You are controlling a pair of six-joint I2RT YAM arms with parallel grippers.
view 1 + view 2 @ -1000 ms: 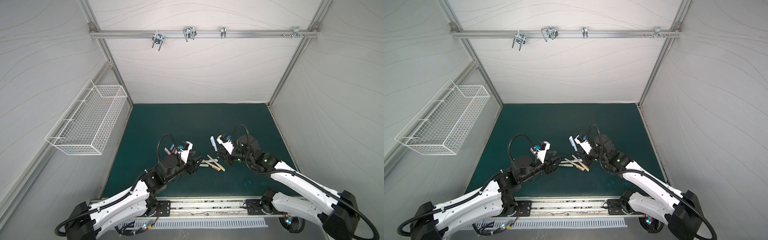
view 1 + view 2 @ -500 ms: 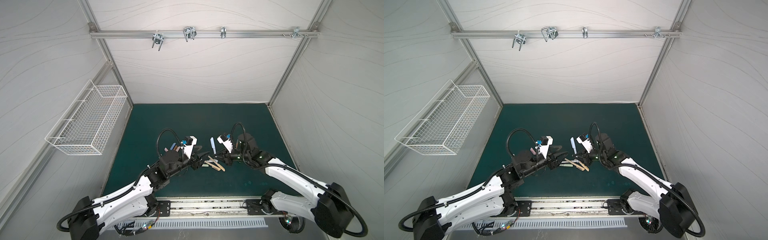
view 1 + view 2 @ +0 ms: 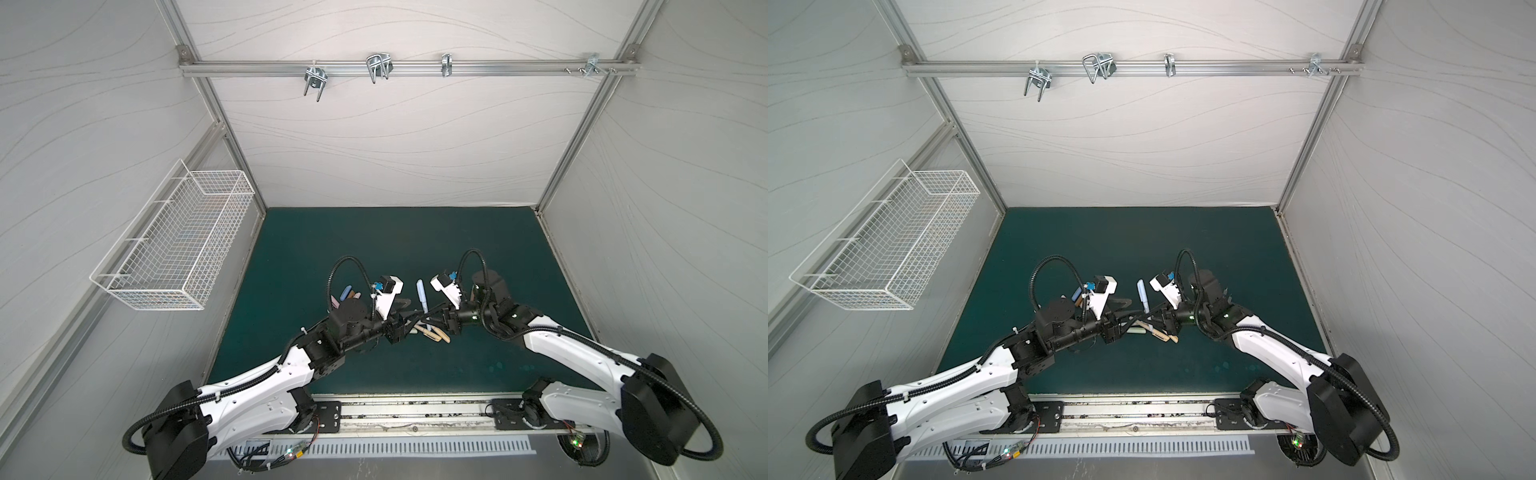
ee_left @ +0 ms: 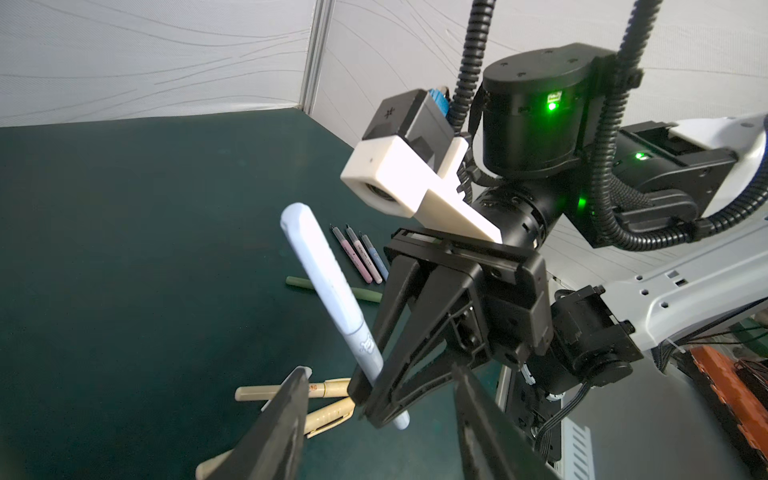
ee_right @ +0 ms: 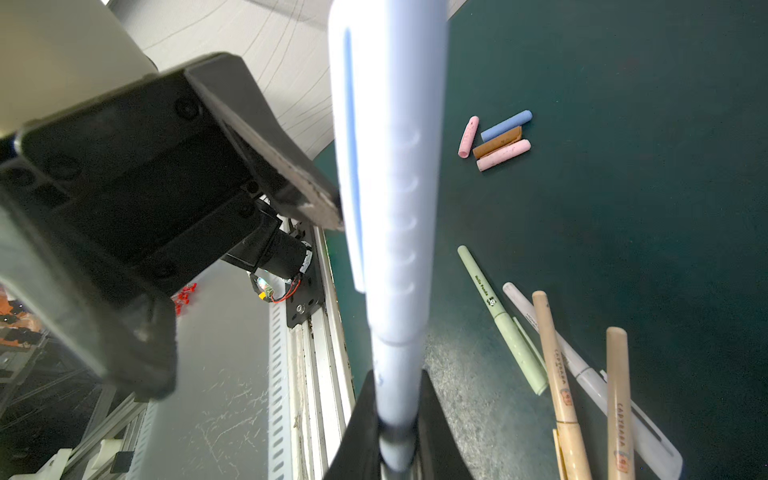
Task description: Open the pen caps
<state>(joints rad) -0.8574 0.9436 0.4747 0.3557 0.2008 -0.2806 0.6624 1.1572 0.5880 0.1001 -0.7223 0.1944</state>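
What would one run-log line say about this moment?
right end effector: shut on blue pen | left end effector: open, beside cap | cap: on pen

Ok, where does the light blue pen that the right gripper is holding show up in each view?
In a top view: the light blue pen is near the middle of the green mat.
In a top view: the pen is at the same place, mid-mat.
Left wrist: centre of the picture, slanting, whole length seen.
Right wrist: fills the middle, close and blurred.
Shared landmark: the tan pens lying on the mat nearby.
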